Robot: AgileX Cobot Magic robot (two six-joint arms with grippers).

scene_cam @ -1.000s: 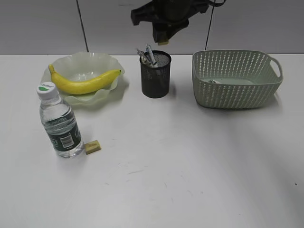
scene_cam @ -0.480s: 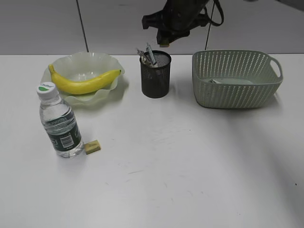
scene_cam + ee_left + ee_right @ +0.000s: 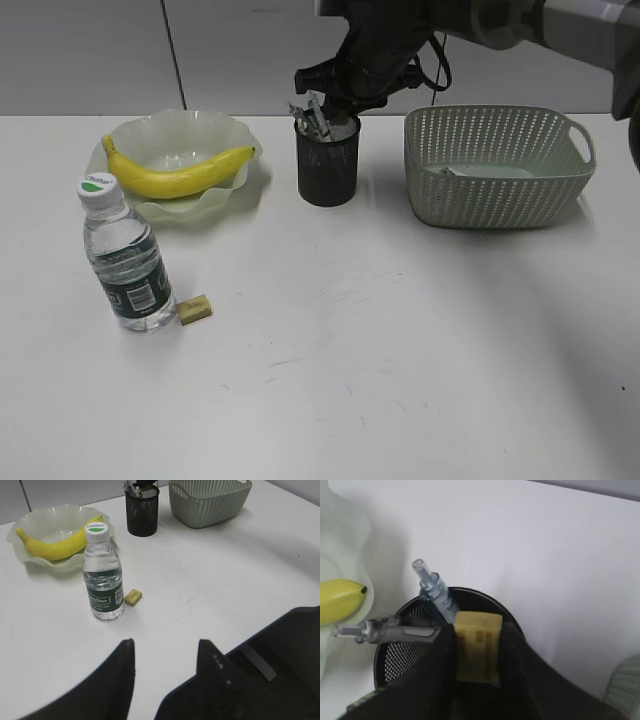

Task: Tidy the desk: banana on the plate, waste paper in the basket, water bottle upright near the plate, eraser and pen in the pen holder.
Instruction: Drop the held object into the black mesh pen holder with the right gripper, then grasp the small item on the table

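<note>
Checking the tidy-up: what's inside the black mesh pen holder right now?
Two clear pens lean inside the pen holder. The right pincer holds a yellow eraser above its opening, hiding the bottom.

The black mesh pen holder (image 3: 328, 163) stands upright at the back of the white desk (image 3: 400, 350), with two clear pens (image 3: 437, 597) leaning out of its mouth. A yellowish eraser (image 3: 477, 647) hangs just above that opening, pinched between dark fingers. Left of the holder, the banana (image 3: 180, 175) lies across the ruffled pale green plate (image 3: 150, 145). Nearer than the plate, the water bottle (image 3: 125, 262) stands upright, a second small eraser (image 3: 196, 309) just beside its base. Right of the holder sits the perforated green basket (image 3: 495, 165), the waste paper (image 3: 449, 171) inside.
</note>
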